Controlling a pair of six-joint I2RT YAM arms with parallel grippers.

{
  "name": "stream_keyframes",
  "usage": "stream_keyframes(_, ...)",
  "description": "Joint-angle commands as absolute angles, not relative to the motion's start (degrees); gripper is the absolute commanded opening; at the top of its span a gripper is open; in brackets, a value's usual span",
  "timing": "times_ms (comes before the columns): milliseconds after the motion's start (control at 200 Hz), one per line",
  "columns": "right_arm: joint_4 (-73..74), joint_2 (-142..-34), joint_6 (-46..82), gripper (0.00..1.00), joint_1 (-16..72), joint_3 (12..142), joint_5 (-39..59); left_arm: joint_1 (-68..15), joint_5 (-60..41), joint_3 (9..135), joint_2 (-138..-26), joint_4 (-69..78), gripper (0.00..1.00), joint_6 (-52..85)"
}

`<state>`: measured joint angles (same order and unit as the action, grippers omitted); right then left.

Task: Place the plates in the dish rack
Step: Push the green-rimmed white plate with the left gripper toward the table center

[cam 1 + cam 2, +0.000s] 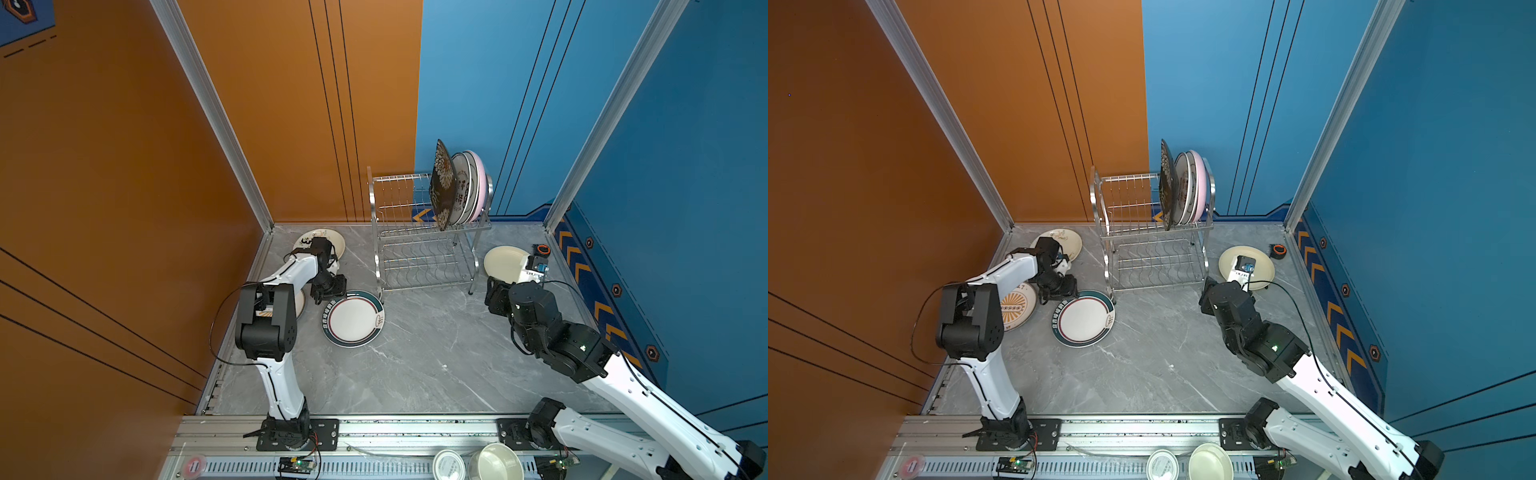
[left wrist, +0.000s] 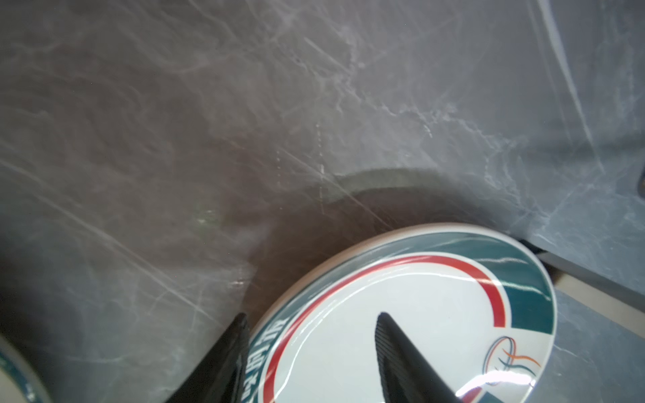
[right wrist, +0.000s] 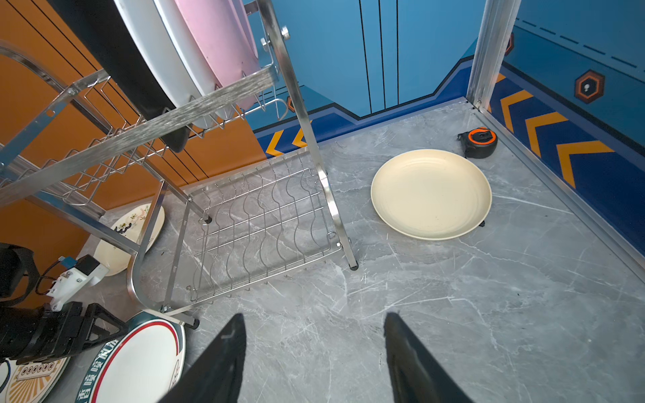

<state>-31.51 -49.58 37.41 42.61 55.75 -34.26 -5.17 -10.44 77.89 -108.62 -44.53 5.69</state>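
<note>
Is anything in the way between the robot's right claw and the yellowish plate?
No. Only bare table lies between the right gripper and the cream plate. The tape measure sits beyond the plate, out of the way.

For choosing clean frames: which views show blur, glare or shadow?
Left wrist view: table smeared and streaked, green-rimmed plate with white glare and a dark shadow. Right wrist view: sharp, except the blurred near bar of the dish rack. In both top views: sharp, evenly lit.
</note>
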Motion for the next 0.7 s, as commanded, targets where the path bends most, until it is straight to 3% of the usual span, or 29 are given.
stream_keyframes(0,-34.18,-48.15,38.41,0.64,43.39,54.8,-35.14,-7.52,-13.29,74.8,-106.19,-46.04,0.59,6.4)
stream_keyframes(515,-37.17,-43.38,39.06,0.64,44.6,53.8,-37.69,-9.17,-12.0,76.68,-104.33,-43.0,0.62,8.01)
stream_keyframes(696,-38.39,-41.48,39.46,0.64,45.08,53.31,-38.76,-8.68,-9.74,76.29,-106.33,-39.32,0.55,9.63)
